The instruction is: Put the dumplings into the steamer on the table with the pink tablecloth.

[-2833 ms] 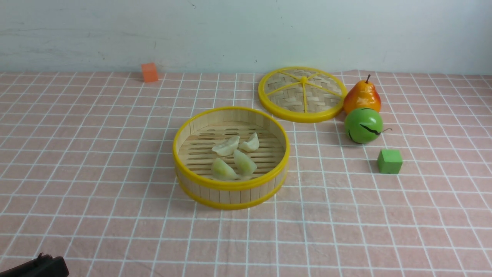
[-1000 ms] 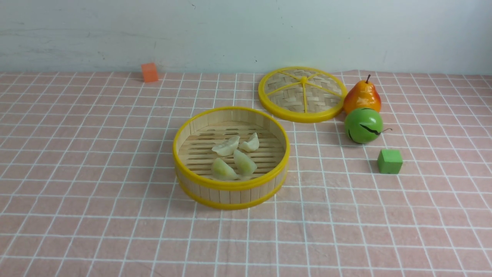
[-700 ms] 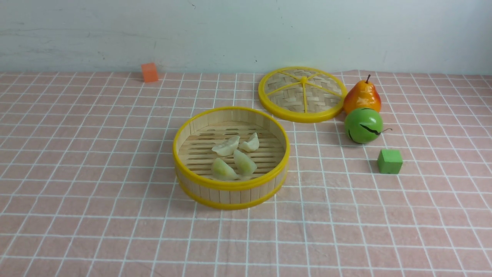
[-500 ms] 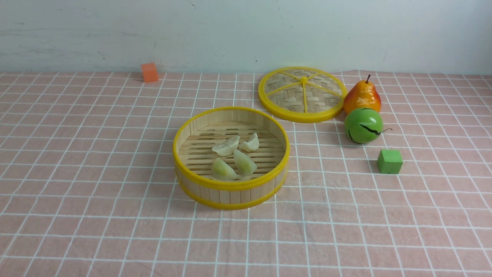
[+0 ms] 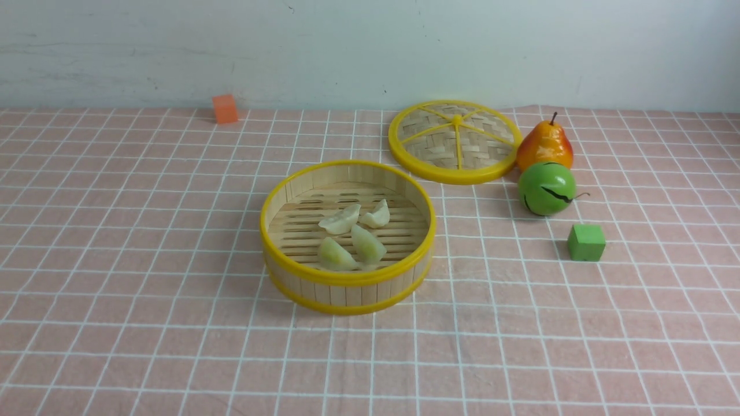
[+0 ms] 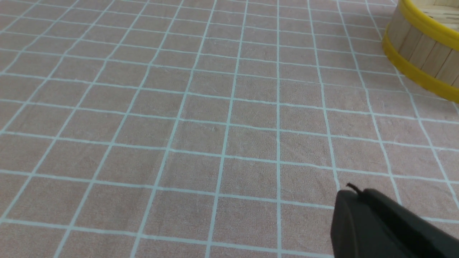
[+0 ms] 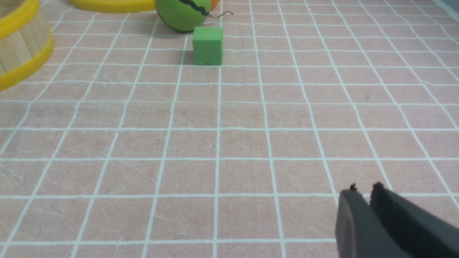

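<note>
Resting at frame centre, four dumplings [image 5: 352, 234] lie inside the steamer [image 5: 347, 278]; task apparently complete. Left end effector [image 6: 353, 195] and right end effector [image 7: 363, 191] appear clenched, empty; next: stay clear.

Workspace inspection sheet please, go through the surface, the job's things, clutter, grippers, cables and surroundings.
Surface: pink tablecloth with white grid, slightly wrinkled, covering the table.
Job's things: four dumplings lie inside the steamer; none seen outside it.
Clutter: woven lid flat behind the steamer; pear, green ball, green cube, orange cube.
Grippers: left gripper shut, right gripper shut, both holding nothing, low over bare cloth.
Cables: nothing seen.
Surroundings: pale wall behind the table.
</note>
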